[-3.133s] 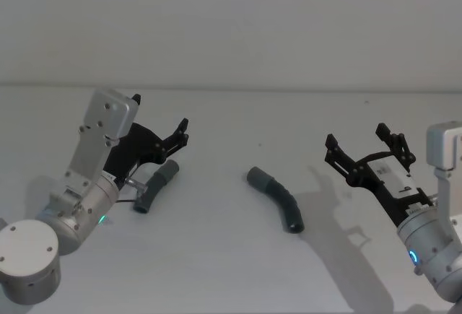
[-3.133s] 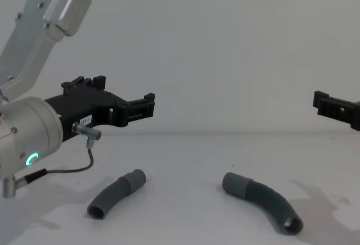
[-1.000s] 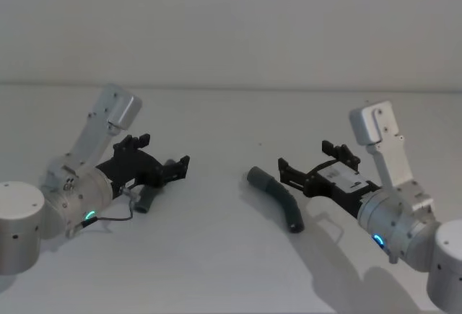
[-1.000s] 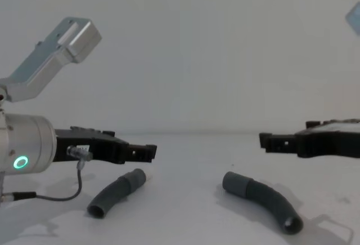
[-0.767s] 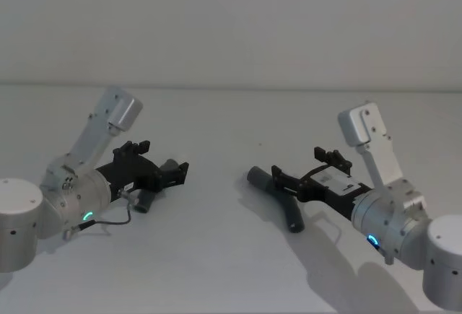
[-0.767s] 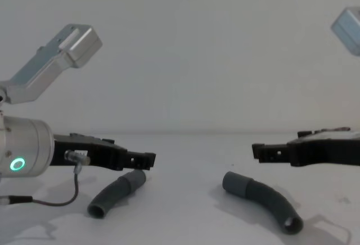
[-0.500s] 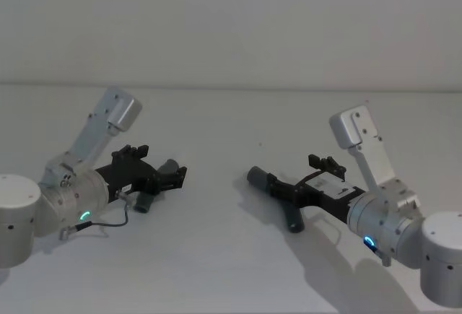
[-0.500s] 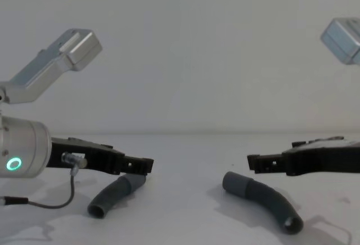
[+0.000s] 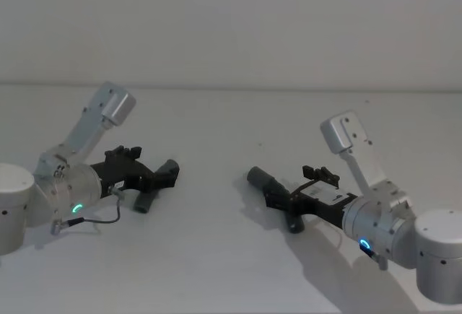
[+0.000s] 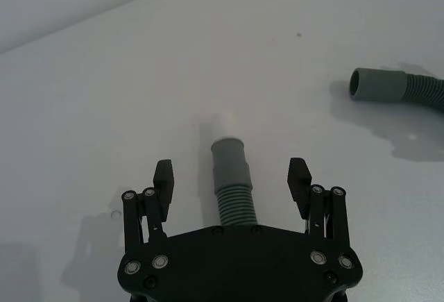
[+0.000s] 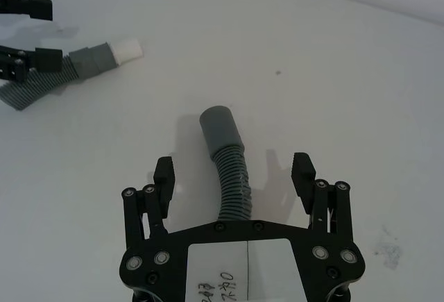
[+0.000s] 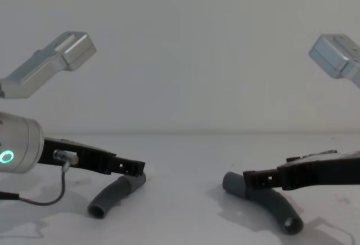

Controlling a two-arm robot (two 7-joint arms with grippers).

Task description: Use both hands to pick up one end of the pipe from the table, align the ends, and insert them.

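At lower left of the head view, the left gripper brackets the shorter hose piece; lower right, the right gripper brackets the longer hose piece. Wrist views: jaws wide open, holding nothing — each hose lies lengthwise between them, in line with the reach. Chest view: both rest on the table.
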